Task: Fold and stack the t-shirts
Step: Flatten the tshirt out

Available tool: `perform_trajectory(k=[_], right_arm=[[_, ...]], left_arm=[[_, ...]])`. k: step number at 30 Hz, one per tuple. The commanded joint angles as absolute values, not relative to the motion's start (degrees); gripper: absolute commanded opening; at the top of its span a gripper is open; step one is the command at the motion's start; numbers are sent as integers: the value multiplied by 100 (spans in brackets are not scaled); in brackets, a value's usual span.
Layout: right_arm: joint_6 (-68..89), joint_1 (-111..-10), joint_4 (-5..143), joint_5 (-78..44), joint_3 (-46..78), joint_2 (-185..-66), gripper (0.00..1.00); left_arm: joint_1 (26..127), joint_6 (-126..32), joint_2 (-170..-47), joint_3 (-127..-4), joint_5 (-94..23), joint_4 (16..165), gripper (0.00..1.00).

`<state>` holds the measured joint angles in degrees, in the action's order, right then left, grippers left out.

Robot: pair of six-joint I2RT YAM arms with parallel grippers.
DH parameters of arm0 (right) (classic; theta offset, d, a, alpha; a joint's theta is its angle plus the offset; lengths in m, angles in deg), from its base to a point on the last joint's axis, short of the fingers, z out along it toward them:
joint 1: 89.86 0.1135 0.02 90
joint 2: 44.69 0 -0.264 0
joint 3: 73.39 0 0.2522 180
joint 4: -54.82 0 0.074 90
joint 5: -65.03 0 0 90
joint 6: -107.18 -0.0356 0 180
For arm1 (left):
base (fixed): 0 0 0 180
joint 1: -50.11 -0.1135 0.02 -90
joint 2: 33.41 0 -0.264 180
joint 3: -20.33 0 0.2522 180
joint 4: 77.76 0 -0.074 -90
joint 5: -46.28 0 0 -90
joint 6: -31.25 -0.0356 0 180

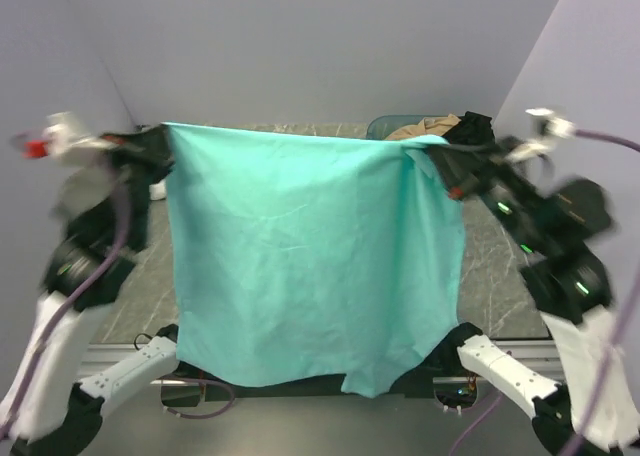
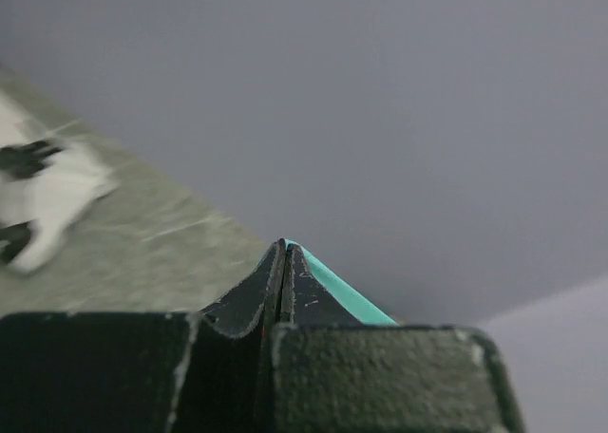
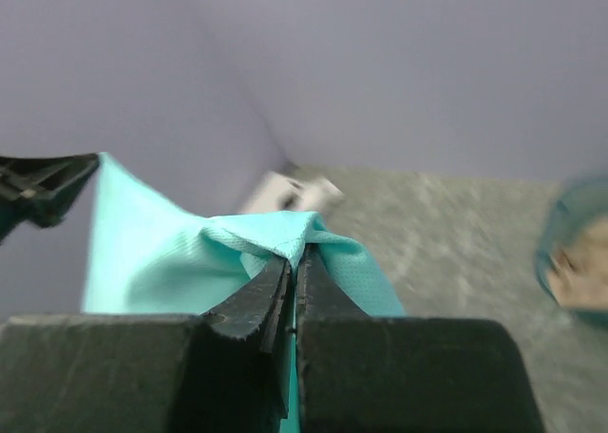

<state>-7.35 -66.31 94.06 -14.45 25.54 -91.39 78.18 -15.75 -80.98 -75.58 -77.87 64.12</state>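
The teal t-shirt point(image 1: 310, 256) hangs spread out like a curtain above the table, held high by both arms. My left gripper point(image 1: 160, 141) is shut on its top left corner; a teal edge point(image 2: 342, 291) shows at the closed fingertips. My right gripper point(image 1: 432, 154) is shut on the top right corner, with bunched teal cloth point(image 3: 275, 234) pinched in the jaws. The shirt's lower hem hangs down past the table's near edge. The white t-shirt with black print point(image 2: 43, 191) lies blurred on the table at the far left, and also shows in the right wrist view point(image 3: 290, 194).
A teal basket point(image 1: 400, 126) at the back right holds a tan garment point(image 1: 425, 128) and a black garment point(image 1: 475, 128). Grey walls close in the left, back and right. The dark marbled table point(image 1: 500, 266) shows beside the hanging shirt.
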Motion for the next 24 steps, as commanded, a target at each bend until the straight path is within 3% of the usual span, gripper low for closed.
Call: perform_trajectory(k=[1,3,4,6,8,9,10,11,24], right_arm=[[-725,-6735,8786,-2470,1572,-10022,0],[-760,-6885,8390,-2384,906,-10584,0],[-786,-6929,8196,-2331,727,-10769,0],[-769,-7008,7738,-2348,385,-11402,11],[-647,-7017,7658,-2400,391,-12059,64],[-550,-7008,7736,-2444,539,-12246,81],[-480,-7017,7911,-2471,628,-12404,85],[-409,-7017,7991,-2488,690,-12623,86],[-962,-6965,8133,-2366,-661,-11949,91]], left_arm=[[7553,-1473,-9219,-6807,-9214,6115,1],[7280,-1245,-9920,-6560,-9031,6070,7],[6974,-1331,-10116,-6184,-8569,6262,31],[6708,-1236,-10703,-5918,-8267,6589,36],[6435,-1165,-11048,-5768,-7932,6633,62],[6382,-1112,-11302,-5741,-7888,6616,74],[6321,-1129,-11400,-5732,-7835,6616,94],[6320,-1112,-11453,-5724,-7861,6598,99],[6320,-1401,-11058,-4547,-6281,7046,99]])
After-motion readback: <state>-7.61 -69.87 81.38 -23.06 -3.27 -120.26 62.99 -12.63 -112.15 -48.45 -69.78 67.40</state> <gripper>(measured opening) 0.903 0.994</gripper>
